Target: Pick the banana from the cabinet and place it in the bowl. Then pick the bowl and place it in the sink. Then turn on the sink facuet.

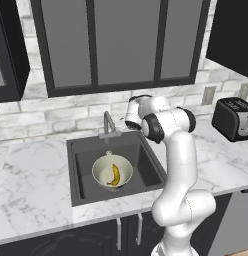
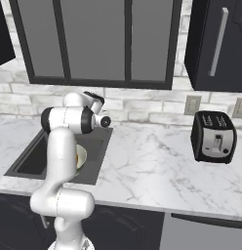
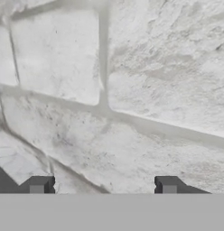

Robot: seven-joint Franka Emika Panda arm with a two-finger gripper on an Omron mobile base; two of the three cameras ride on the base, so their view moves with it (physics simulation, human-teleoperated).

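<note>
The bowl (image 1: pixel 112 171) is seated in the sink (image 1: pixel 81 172), and the banana (image 1: pixel 115 175) is laid inside it. The faucet (image 1: pixel 109 125) is mounted at the sink's back edge, upright, its spout arched forward over the basin. The gripper (image 3: pixel 103 185) is located just right of the faucet. Its fingers (image 3: pixel 38 184) are spread, nothing is pinched, and the tiled wall (image 3: pixel 132 81) is faced.

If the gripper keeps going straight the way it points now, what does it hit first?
Most likely the white brick backsplash behind the sink: the gripper faces it with open, empty jaws and nothing between. How far off it is, the hand view cannot settle.
</note>
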